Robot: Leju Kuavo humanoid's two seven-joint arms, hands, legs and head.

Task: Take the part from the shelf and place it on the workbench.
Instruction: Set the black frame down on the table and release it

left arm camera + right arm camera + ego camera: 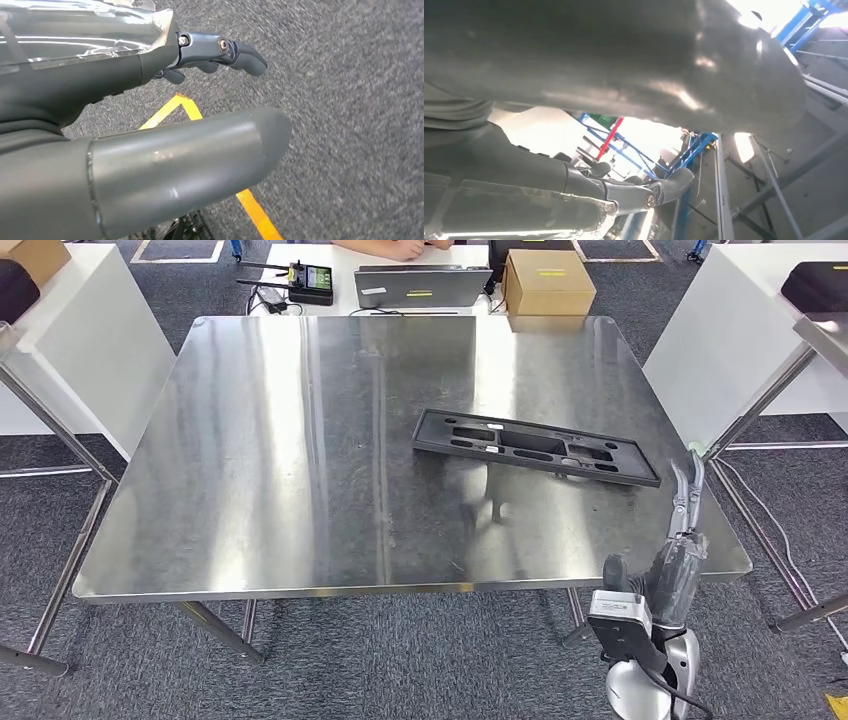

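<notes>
A long, flat black part (535,445) with several cut-outs lies on the steel workbench (280,460), right of the middle. My right hand (682,540) reaches up over the bench's front right corner. Its fingers (688,485) are stretched out straight, just short of the part's right end, and hold nothing. In the right wrist view the right hand (574,75) shows its thick thumb and extended fingers (644,192) apart, with nothing between them. My left hand (100,75) hangs over the carpet, its fingers (225,52) apart and empty.
Behind the workbench a white table carries a cardboard box (548,282), a laptop (420,285) and a remote controller (310,282), and a person's hands (395,248) rest there. White tables (80,350) flank both sides. A yellow floor line (255,212) runs beneath my left hand.
</notes>
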